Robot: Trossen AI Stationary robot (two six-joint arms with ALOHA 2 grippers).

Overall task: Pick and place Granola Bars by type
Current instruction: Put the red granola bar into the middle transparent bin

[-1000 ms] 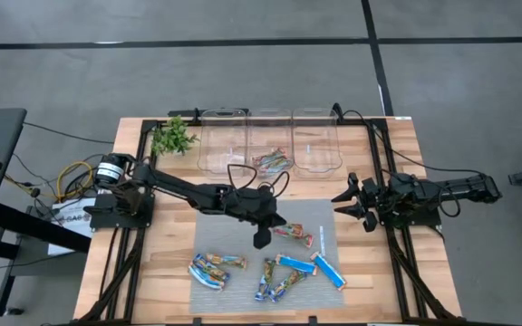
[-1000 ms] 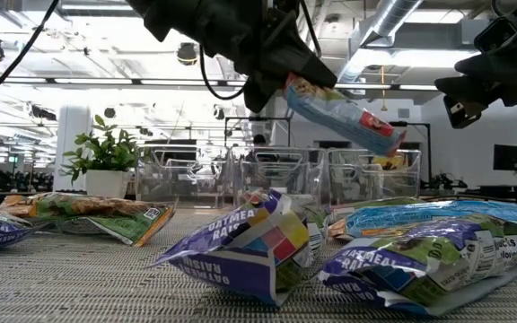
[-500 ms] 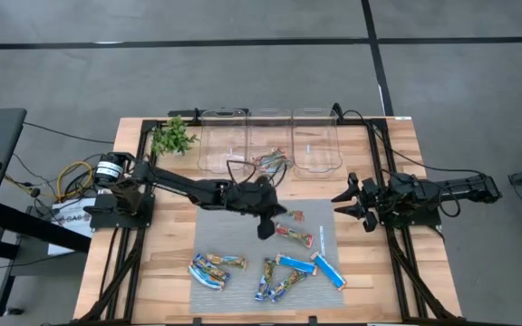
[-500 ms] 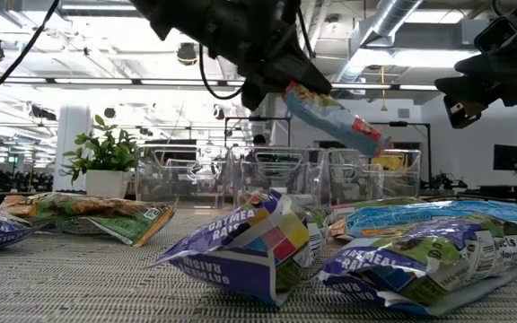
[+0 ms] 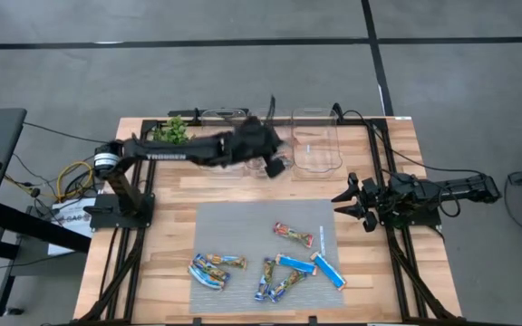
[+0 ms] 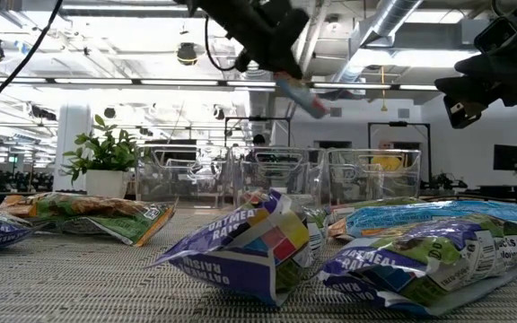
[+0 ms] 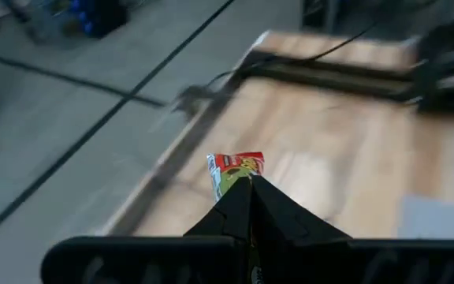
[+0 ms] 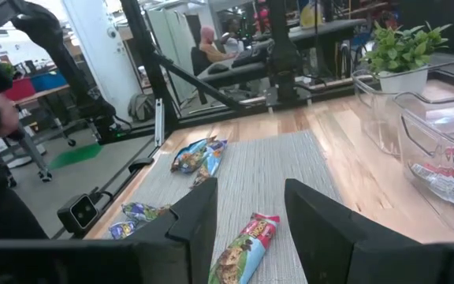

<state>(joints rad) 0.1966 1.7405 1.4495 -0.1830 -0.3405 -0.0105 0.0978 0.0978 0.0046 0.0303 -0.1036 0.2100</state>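
The left arm reached from its base at the table's left edge across toward the far middle of the table, raised well above the surface, and its gripper (image 5: 274, 166) had its two dark fingers (image 7: 251, 207) pressed together in a narrow wedge, pinching the end of a wrapped bar (image 7: 234, 170). The right arm lay low and nearly level along the right edge of the table, its wrist pointing inward. The right gripper (image 5: 349, 201) hovered there with its fingers (image 8: 314, 209) spread apart and nothing between them.
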